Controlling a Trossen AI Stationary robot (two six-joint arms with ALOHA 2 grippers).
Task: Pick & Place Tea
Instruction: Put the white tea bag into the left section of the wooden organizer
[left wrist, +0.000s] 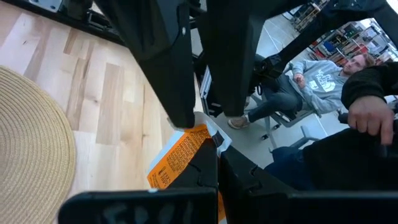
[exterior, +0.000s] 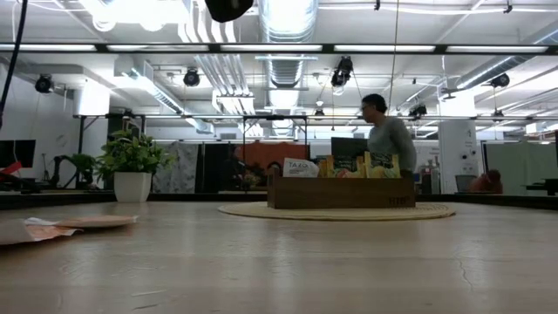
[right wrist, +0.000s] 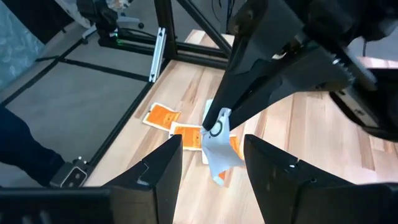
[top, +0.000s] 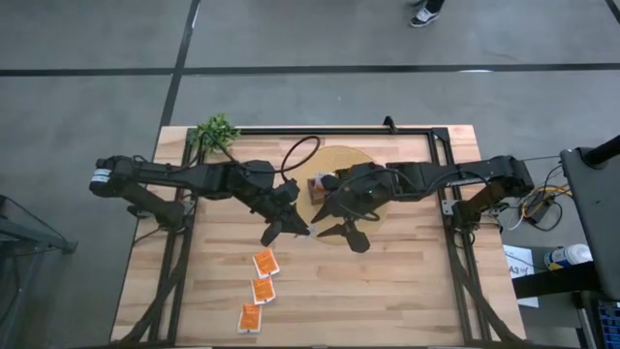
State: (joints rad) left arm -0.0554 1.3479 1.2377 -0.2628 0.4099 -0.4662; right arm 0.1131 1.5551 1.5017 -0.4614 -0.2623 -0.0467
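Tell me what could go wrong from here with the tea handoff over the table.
The left claw pinches its tea sachet by one corner only, so it hangs loose and could slip or tear. The right claw is open close beside it above the table; both arms crowd together and might collide. If dropped, the sachet could land on the three orange sachets below rather than in the wooden box.
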